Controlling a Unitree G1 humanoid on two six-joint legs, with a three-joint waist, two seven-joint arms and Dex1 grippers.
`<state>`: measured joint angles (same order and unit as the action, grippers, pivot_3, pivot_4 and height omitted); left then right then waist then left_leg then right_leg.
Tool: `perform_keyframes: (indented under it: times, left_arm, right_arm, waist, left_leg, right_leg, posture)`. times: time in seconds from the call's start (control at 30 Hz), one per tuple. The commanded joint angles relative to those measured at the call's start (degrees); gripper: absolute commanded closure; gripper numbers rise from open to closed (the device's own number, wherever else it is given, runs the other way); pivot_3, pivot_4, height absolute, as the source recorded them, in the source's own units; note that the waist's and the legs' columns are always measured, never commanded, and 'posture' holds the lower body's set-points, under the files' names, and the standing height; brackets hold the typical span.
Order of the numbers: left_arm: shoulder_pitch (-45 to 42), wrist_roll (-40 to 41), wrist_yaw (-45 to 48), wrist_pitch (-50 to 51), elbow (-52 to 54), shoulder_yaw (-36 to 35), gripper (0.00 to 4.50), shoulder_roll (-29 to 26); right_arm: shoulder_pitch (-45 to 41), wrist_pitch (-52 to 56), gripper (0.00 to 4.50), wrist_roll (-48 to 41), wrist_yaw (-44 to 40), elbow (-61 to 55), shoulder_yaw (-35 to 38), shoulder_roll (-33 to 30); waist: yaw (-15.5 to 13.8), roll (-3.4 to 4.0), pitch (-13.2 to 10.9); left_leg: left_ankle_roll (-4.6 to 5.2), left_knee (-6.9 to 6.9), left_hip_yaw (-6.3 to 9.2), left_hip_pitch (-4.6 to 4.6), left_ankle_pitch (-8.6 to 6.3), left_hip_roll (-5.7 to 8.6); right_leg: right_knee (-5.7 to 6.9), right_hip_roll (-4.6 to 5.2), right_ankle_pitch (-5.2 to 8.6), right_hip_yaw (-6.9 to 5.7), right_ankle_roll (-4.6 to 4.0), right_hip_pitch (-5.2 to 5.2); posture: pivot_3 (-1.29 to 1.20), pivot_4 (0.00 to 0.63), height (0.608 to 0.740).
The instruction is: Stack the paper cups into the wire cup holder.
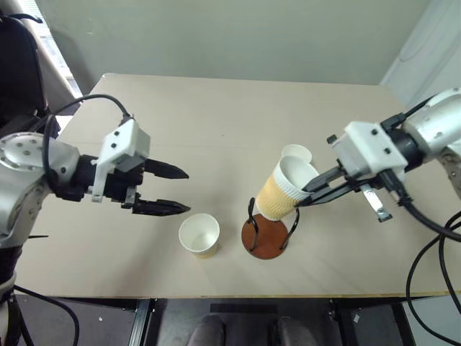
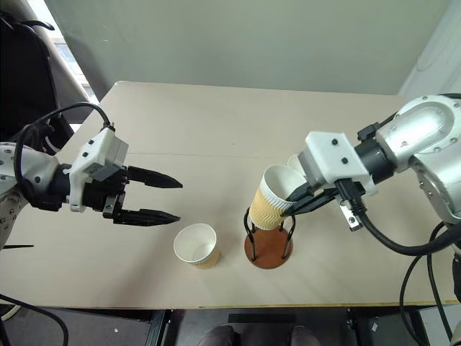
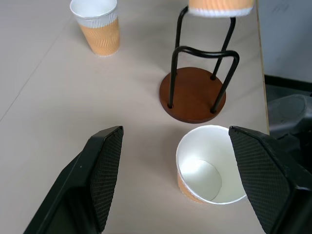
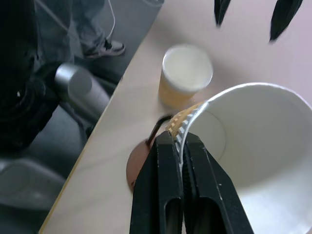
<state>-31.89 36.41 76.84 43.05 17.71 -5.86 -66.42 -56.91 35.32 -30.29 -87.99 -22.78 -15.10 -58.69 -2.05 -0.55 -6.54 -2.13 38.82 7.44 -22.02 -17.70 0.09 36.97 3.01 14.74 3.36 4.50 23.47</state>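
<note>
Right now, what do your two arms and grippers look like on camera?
Both arms are silver-grey metal with rounded joint housings, each ending in a white angular wrist block and black cables looping off it. The left gripper and right gripper each have two slim black fingers that taper toward the tips, with a fine cross-hatched texture on the inner faces.

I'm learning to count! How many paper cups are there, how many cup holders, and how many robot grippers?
Paper cups: 3. One held over the holder, one standing near the table's front edge, one behind the held cup.
Wire cup holder: 1.
Grippers: 2. The left gripper is open and holds nothing; the right gripper is pinching the held cup's rim.
Total: 6.
</note>
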Motion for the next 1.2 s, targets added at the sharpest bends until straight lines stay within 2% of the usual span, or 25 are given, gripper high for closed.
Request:
perform_keyframes:
  times: [0.03, 0.4, 0.5, 0.57, 0.77, 0.87, 1.03, 1.2]
  left_arm:
    - [0.3, 1.4, -0.9, 0.5, 2.2, -2.5, 0.78, -1.0]
    - [0.9, 2.9, -2.4, 1.4, 3.4, -3.1, 0.78, -1.3]
    - [0.5, 3.0, -3.1, 1.5, 3.4, -2.6, 0.78, -0.9]
    - [0.4, 3.2, -3.3, 1.6, 3.5, -2.5, 0.78, -0.9]
    - [-0.7, 4.3, -2.9, 2.4, 3.0, -2.7, 0.78, -1.9]
    - [-3.1, 1.9, -0.2, -0.2, -0.9, -0.6, 0.78, -3.1]
    - [-4.1, 1.6, -0.8, -0.5, -0.8, 0.6, 0.78, -1.9]
    - [-2.3, 3.9, -3.9, 1.6, 3.6, 0.2, 0.78, 1.0]
  right_arm:
    - [-0.5, -1.7, 4.48, 2.0, -1.0, 0.2, -0.3, 0.6]
    - [-0.5, -2.6, 4.48, 7.1, -1.6, 1.1, -4.2, 3.5]
    - [-0.1, -4.1, 3.87, 9.6, -0.9, 3.4, -4.9, 4.7]
    - [0.2, -3.8, 3.25, 10.0, -0.6, 3.8, -4.6, 4.9]
    - [0.2, -2.4, 1.04, 8.3, -1.4, 4.4, -2.0, 4.0]
    - [-1.7, -6.8, 0.02, 10.3, -4.0, 12.7, -1.1, 2.5]
    - [-8.8, -20.8, 0.02, 23.7, 0.2, 33.5, -4.7, 5.0]
    - [-11.1, -32.2, 0.02, 33.6, 4.3, 49.2, -7.9, 10.2]
  waist:
    - [0.0, 0.0, 0.0]
    - [0.1, -0.01, 0.0]
    - [0.1, -0.01, 0.0]
    - [0.1, -0.01, 0.0]
    - [0.1, -0.01, 0.0]
    - [0.1, -0.01, 0.0]
    - [0.1, 0.0, 0.0]
    - [0.1, -0.01, 0.0]
  left_leg:
    - [-0.01, 0.0, 0.0, 0.01, 0.01, 0.0]
    - [-0.06, -0.01, 0.0, 0.07, 0.03, -0.01]
    - [-0.06, -0.02, 0.0, 0.06, 0.03, -0.02]
    - [-0.06, -0.01, 0.0, 0.06, 0.03, -0.01]
    - [-0.07, -0.03, 0.0, 0.06, 0.03, -0.01]
    - [-0.08, -0.03, 0.0, 0.06, 0.04, -0.01]
    - [-0.08, -0.01, 0.02, 0.11, 0.05, 0.0]
    - [-0.08, -0.17, 0.01, 0.08, 0.05, -0.05]
  right_leg:
    - [0.0, 0.0, 0.0, 0.0, 0.0, 0.01]
    - [0.07, -0.01, -0.01, 0.0, -0.06, 0.0]
    - [0.06, -0.01, -0.01, 0.0, -0.07, 0.0]
    - [0.06, 0.0, -0.01, 0.0, -0.07, -0.01]
    - [0.06, -0.01, -0.01, 0.0, -0.07, -0.01]
    - [0.04, -0.01, -0.01, 0.0, -0.07, -0.01]
    - [0.08, 0.01, -0.08, 0.01, -0.18, 0.01]
    - [0.24, -0.01, -0.11, -0.04, -0.21, 0.04]
  posture:
    - [0.0, 0.15, 0.74]
    - [0.0, 0.15, 0.74]
    - [0.0, 0.15, 0.74]
    - [0.0, 0.15, 0.74]
    - [0.0, 0.15, 0.74]
    - [0.0, 0.15, 0.74]
    - [0.0, 0.15, 0.74]
    - [0.0, 0.15, 0.74]
